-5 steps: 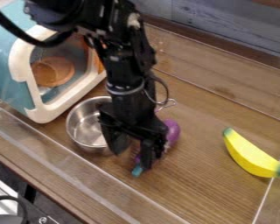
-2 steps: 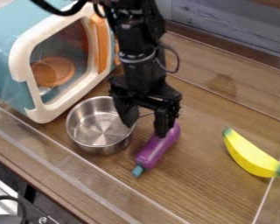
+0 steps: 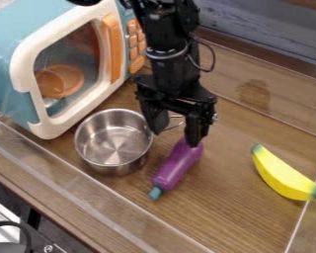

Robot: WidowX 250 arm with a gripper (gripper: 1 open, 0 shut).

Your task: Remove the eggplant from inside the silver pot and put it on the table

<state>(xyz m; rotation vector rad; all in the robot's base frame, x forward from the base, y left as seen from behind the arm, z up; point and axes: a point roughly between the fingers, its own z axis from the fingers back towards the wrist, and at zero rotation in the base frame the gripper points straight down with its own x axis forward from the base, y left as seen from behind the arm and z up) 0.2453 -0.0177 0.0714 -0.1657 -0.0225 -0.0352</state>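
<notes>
One eggplant (image 3: 178, 167), purple, elongated, with a teal cap: laid on the wood-grain table (image 3: 233, 219), outside the pot, the capped end pointed toward the near edge. One pot (image 3: 115, 142), round, shiny, steel, wire-handled: set just beside the eggplant, its interior exposed to view. One gripper (image 3: 178, 130), black: held above the eggplant's upper end, the jaws spread wide, nothing gripped. One banana (image 3: 284, 173), yellow with green tips: placed on the table well apart from the pot, the eggplant lying between. One toy oven (image 3: 68, 64), blue and white, window-fronted: stood behind the pot, an orange bowl (image 3: 60, 79) contained within.
</notes>
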